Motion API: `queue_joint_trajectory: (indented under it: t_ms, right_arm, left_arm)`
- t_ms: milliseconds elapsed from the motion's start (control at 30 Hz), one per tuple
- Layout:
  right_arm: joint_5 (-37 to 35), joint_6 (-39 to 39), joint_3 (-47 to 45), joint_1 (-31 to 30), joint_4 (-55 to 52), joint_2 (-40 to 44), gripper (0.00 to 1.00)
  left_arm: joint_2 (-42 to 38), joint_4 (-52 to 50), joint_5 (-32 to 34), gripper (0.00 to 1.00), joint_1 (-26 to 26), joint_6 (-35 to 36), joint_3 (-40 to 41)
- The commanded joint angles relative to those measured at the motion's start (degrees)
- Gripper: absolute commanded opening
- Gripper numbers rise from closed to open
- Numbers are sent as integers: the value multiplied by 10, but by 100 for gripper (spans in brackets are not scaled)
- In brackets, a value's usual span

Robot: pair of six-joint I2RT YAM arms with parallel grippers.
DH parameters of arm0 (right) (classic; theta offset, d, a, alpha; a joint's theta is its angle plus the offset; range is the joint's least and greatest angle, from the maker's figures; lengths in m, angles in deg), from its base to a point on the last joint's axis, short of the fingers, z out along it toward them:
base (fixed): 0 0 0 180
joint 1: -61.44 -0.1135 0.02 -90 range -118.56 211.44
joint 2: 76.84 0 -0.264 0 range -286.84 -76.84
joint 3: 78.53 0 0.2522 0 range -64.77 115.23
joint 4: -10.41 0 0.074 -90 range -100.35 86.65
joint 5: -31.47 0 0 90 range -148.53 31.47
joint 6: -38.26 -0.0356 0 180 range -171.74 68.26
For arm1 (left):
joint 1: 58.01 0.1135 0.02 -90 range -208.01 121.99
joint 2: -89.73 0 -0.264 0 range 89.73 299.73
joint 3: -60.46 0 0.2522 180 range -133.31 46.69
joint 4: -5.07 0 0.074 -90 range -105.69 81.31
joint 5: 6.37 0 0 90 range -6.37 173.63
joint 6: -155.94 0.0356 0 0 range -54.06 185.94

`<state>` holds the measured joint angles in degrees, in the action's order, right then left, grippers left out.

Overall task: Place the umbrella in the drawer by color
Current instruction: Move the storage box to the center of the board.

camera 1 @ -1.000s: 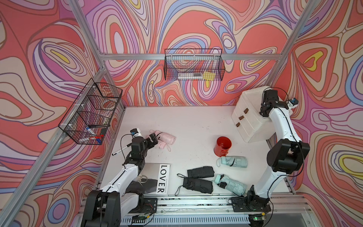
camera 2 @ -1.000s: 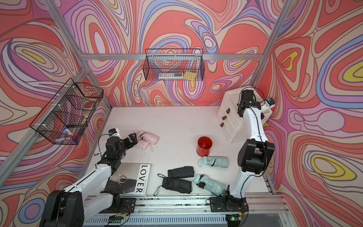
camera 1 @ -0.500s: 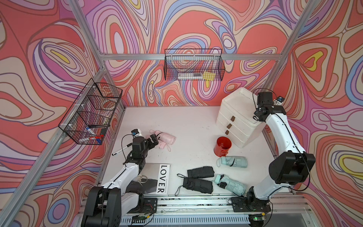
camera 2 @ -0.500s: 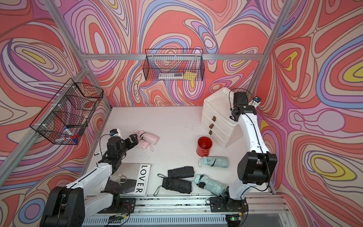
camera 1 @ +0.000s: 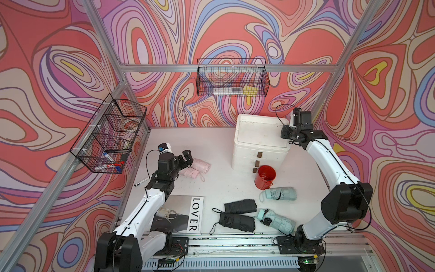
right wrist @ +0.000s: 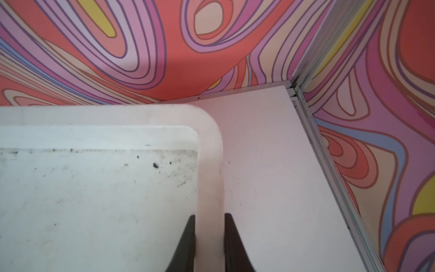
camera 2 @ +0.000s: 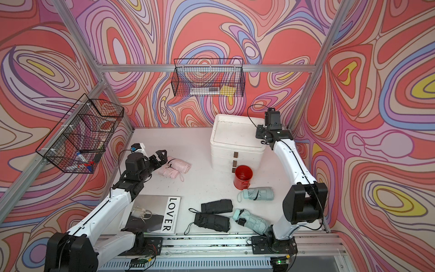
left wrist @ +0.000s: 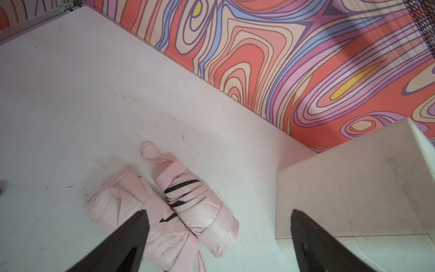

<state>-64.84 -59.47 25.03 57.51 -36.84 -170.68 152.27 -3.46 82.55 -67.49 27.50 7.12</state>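
Now: drawer unit (camera 1: 259, 136), rim pinched in right end effector (right wrist: 209, 215), swings handles-forward, drawers (camera 1: 247, 157) reachable; left end effector (left wrist: 219, 210) wide open, empty.

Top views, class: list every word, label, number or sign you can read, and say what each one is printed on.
"LOVER": large black letters on the white strip of the magazine.
Small print beside that word: too small to read.
Labels on the markers in the side wire basket: too small to read.
Brown tags on the drawer unit: no readable text.
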Motion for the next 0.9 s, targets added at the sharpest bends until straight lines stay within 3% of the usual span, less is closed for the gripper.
queue_joint_trajectory:
  t_ms: [0, 233, 367, 500, 633, 867]
  right_arm:
    - [101, 27, 28, -33, 95, -25, 0]
    - [93, 9, 65, -96, 135, -73, 0]
    - [94, -43, 74, -114, 175, -105, 18]
    - [87, -81, 109, -119, 161, -114, 24]
    - [78, -89, 128, -122, 131, -94, 38]
    - [45, -112, 56, -132, 85, 16, 39]
  left_arm:
    - [10, -62, 13, 99, -33, -9, -68]
    - [86, -141, 27, 98, -91, 22, -215]
    - [137, -176, 33, 96, -104, 33, -289]
    - [206, -260, 42, 95, -106, 35, -389]
    - [275, -355, 43, 93, -112, 43, -499]
    - [412, -525, 125, 89, -153, 112, -699]
